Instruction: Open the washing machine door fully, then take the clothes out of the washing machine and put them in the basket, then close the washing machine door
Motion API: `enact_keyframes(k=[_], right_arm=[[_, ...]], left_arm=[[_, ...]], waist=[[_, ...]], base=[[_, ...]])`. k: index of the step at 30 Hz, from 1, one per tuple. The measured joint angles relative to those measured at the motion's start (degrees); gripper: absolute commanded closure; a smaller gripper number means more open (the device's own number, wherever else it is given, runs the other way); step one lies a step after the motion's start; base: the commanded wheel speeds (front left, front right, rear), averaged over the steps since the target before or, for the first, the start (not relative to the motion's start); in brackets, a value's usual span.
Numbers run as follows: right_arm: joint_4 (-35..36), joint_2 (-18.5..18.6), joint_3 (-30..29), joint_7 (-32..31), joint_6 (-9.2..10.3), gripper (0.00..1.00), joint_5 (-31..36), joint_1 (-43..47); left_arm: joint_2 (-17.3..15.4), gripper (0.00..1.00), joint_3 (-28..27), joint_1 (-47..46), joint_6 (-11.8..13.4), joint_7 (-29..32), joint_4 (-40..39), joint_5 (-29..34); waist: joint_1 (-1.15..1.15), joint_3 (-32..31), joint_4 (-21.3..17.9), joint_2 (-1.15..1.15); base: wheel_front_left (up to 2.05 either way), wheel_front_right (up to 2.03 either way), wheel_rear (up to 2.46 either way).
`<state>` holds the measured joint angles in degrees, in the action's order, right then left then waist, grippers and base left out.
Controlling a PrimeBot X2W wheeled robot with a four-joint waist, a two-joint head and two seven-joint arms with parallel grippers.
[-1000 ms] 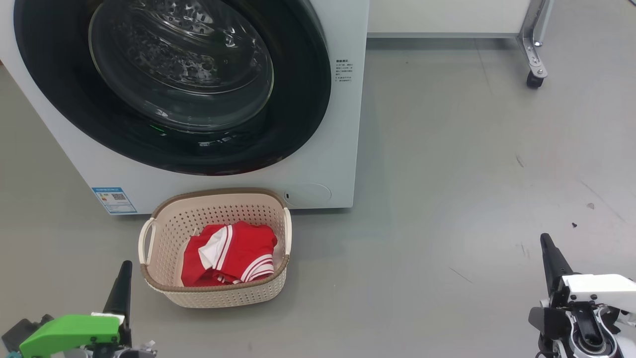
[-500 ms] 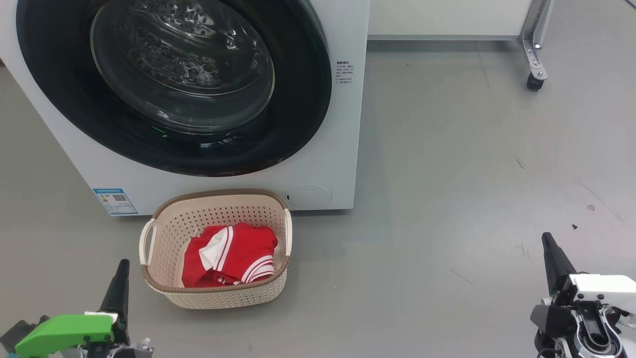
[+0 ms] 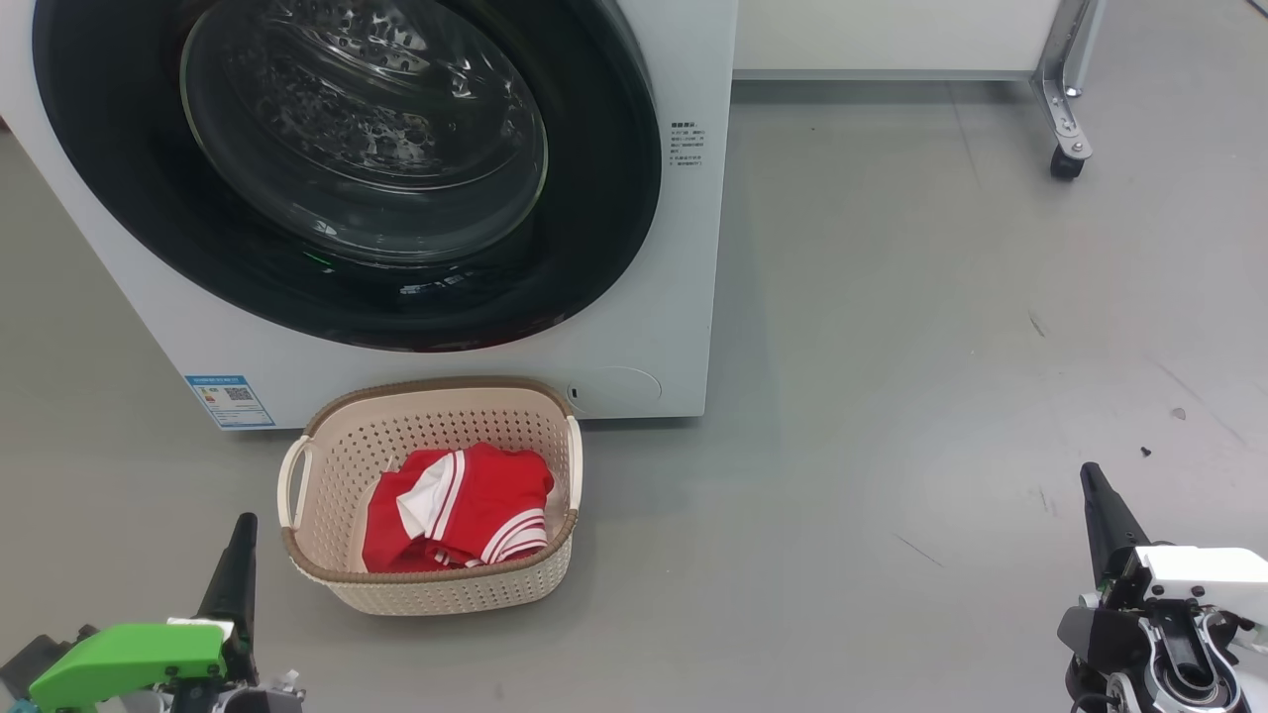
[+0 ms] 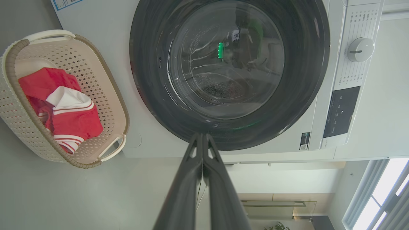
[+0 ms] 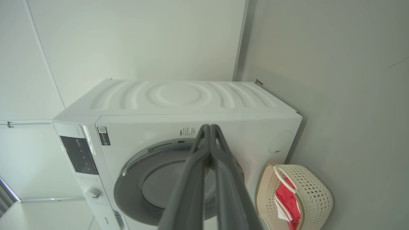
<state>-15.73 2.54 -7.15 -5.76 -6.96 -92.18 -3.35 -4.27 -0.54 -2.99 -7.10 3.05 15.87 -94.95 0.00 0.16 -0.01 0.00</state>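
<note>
Nearest, my left pincer (image 3: pixel 245 530) and right pincer (image 3: pixel 1090 480): both clenched, empty, well apart from everything. Next, basket (image 3: pixel 436 384): on the floor just before the washing machine (image 3: pixel 684 297), holding the clothes (image 3: pixel 466 510). Farthest, door (image 3: pixel 594 248): looks shut. I judge the closing step done; next move calls only for resting.
</note>
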Motion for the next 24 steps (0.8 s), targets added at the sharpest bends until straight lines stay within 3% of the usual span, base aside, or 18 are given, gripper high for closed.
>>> enact_keyframes(k=[24], right_arm=[[0.00, -0.01, -0.04, 0.00, 0.00, 1.00, 0.00, 0.00]], left_arm=[[0.00, 1.00, -0.14, -0.04, 0.00, 0.26, 0.05, 0.00]], waist=[[0.00, 0.00, 0.01, 0.00]], base=[[0.00, 0.00, 0.00]])
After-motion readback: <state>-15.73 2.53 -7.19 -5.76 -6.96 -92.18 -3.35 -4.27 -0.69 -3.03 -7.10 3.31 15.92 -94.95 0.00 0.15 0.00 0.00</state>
